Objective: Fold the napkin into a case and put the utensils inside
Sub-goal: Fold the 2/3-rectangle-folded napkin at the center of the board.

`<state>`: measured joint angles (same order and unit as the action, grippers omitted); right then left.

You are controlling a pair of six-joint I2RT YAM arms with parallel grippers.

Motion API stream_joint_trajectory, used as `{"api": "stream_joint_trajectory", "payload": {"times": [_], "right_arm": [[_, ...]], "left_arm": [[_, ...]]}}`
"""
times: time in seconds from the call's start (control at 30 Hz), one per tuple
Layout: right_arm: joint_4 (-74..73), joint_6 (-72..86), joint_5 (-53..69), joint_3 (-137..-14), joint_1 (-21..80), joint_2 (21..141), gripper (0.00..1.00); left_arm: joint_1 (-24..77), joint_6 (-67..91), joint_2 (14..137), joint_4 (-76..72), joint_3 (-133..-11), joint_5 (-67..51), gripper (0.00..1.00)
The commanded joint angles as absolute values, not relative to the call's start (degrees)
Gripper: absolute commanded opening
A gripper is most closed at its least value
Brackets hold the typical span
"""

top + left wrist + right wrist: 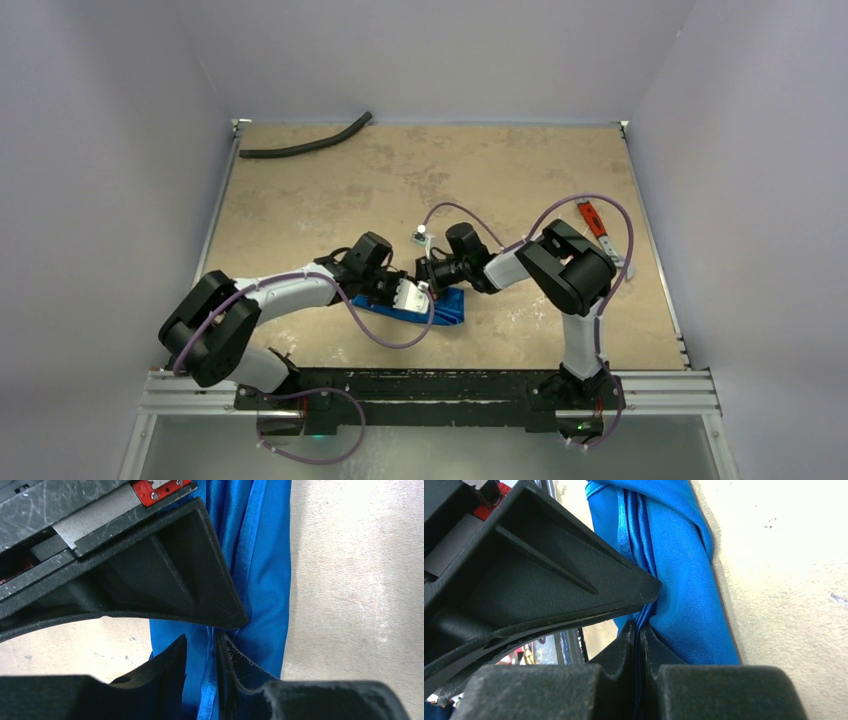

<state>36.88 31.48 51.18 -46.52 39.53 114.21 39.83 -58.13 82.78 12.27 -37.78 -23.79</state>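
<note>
The blue napkin [447,308] lies bunched in a long folded strip near the front middle of the table. Both grippers meet over its middle. My right gripper [430,283] is shut on a hem of the napkin [679,555], its jaws [638,629] pressed together with the blue edge pinched between them. My left gripper [415,295] straddles another hem of the napkin [265,580]; its fingertips [201,641] stand a narrow gap apart with the hem running between them. The other gripper's black finger crosses the top of each wrist view. No utensils show in any view.
A black curved hose [305,143] lies at the far left corner. A red-handled wrench [597,222] lies at the right side behind the right arm. A small white object [420,232] sits just behind the grippers. Purple cables loop over both arms.
</note>
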Motion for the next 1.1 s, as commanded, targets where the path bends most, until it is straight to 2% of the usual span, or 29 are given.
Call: {"api": "stream_joint_trajectory", "payload": {"times": [0.0, 0.03, 0.13, 0.2, 0.27, 0.3, 0.37, 0.5, 0.63, 0.77, 0.9, 1.03, 1.07], "right_arm": [[37.34, 32.08, 50.52, -44.42, 39.66, 111.97, 0.0], [37.88, 32.38, 50.72, -44.31, 39.79, 111.82, 0.0], [39.39, 33.51, 51.1, -43.89, 39.73, 111.4, 0.09], [40.69, 34.63, 51.77, -43.48, 39.73, 111.08, 0.17], [40.8, 34.95, 51.66, -43.37, 39.73, 110.45, 0.28], [40.5, 34.91, 51.46, -43.27, 39.74, 110.07, 0.41], [39.71, 35.1, 51.71, -43.09, 39.73, 108.99, 0.48], [36.95, 35.21, 51.07, -43.39, 39.49, 106.08, 0.45], [30.04, 32.0, 48.95, -44.46, 38.82, 102.9, 0.47], [22.77, 27.71, 45.46, -44.01, 34.9, 99.83, 0.46], [21.47, 26.98, 45.04, -43.05, 31.59, 97.91, 0.36], [20.6, 26.13, 44.26, -43.19, 31.18, 98.55, 0.32], [20.93, 26.26, 44.4, -43.02, 31.08, 98.88, 0.27]], "left_arm": [[39.96, -60.39, 84.02, 14.13, -37.23, -23.44, 0.24], [40.01, -60.48, 84.01, 14.1, -37.05, -23.4, 0.22], [40.21, -61.06, 84.08, 14.13, -36.26, -23.08, 0.12], [40.22, -61.21, 84.11, 14.25, -35.94, -22.8, 0.0], [40.2, -61.12, 84.11, 13.9, -35.54, -22.39, 0.0], [40.21, -61.09, 84.04, 13.78, -35.31, -22.29, 0.0], [40.19, -61.08, 83.89, 13.61, -34.85, -22.32, 0.0], [40.25, -60.97, 83.41, 13.44, -34.0, -22.53, 0.0], [40.21, -60.83, 82.82, 14.09, -33.82, -22.84, 0.0], [40.21, -60.51, 81.91, 14.36, -33.21, -22.95, 0.0], [40.2, -60.11, 81.35, 14.22, -32.81, -22.76, 0.0], [40.25, -59.16, 81.0, 13.73, -32.74, -22.59, 0.0], [40.22, -59.06, 80.9, 13.75, -32.75, -22.59, 0.0]]}}
